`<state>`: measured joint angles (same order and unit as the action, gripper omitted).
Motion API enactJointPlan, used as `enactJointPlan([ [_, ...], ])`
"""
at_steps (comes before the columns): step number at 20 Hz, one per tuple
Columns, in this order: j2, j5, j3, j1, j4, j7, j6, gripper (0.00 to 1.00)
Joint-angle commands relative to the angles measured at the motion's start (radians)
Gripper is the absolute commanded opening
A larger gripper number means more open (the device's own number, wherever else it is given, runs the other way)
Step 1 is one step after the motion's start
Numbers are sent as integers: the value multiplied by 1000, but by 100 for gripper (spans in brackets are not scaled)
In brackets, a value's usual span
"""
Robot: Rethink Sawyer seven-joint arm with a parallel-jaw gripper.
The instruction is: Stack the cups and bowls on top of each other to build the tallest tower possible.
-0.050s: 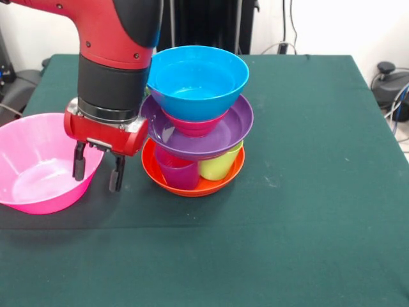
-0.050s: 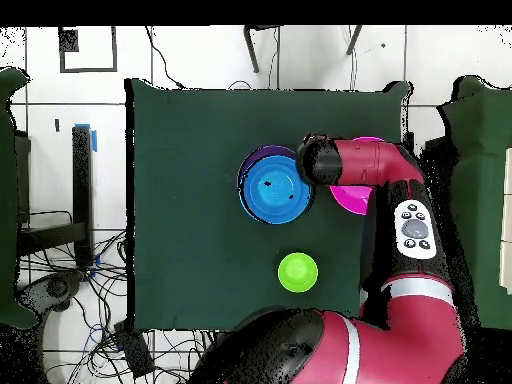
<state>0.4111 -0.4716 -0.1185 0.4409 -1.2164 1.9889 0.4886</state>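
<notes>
- Pink bowl [image 1: 35, 163] sits at the left edge of the table [image 1: 307, 192], right way up, w/ nothing in it. In the overhead view only a slice of it [image 2: 352, 197] shows past the arm.
- Gripper [image 1: 98, 169] hangs over the right rim of the pink bowl. Its two black fingers [image 1: 79, 163] point down, fully open, nothing held. One finger is inside the bowl, the other [image 1: 116, 173] is just outside, so they sit on both sides of the rim.
- Red and black arm [image 1: 115, 57] comes down from the top, just left of the tower.
- Tower [image 1: 195, 121] stands near the middle of the table, just right of the gripper. From the bottom up:
  - orange bowl [image 1: 192, 182] on the table
  - purple cup [image 1: 177, 173] and lime green cup [image 1: 218, 165] stand side by side in it, mouths up
  - purple bowl [image 1: 227, 131] rests on the cups
  - red bowl [image 1: 192, 125] in the purple one
  - blue bowl [image 1: 198, 80] on top, right way up, leaning a bit.
- From above the blue bowl [image 2: 275, 190] hides most of the tower; a purple rim [image 2: 247, 165] peeks out.
- Green bowl [image 2: 297, 271] shows fully in the overhead view only, alone on the table, well apart from the tower.
</notes>
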Motion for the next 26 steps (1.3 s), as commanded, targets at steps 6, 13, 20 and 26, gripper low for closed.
enactJointPlan([
  [6,-16,-89,-49,15,-127,-111,-56,100],
  [13,-11,-99,-30,19,-122,-107,-68,100],
  [20,25,-122,-16,35,-118,-143,-73,100],
  [26,14,-143,-71,93,-60,-248,-49,100],
])
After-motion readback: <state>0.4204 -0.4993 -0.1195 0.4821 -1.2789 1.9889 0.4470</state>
